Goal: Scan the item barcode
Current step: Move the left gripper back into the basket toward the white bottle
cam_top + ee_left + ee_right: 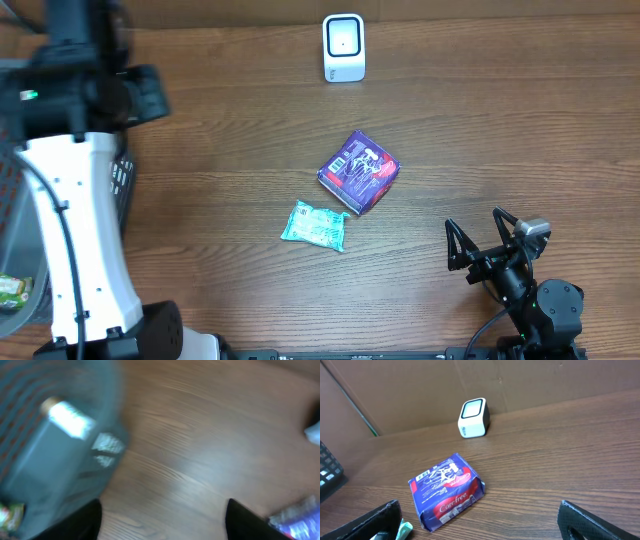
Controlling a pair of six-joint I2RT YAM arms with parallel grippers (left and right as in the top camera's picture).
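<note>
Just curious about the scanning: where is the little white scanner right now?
Overhead, the white scanner stands at the far edge of the table, near the middle, well beyond the purple packet and touching nothing.

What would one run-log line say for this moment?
left gripper: open, empty, by basket | right gripper: open, empty | purple pack, teal packet: lying free | scanner: far side
</note>
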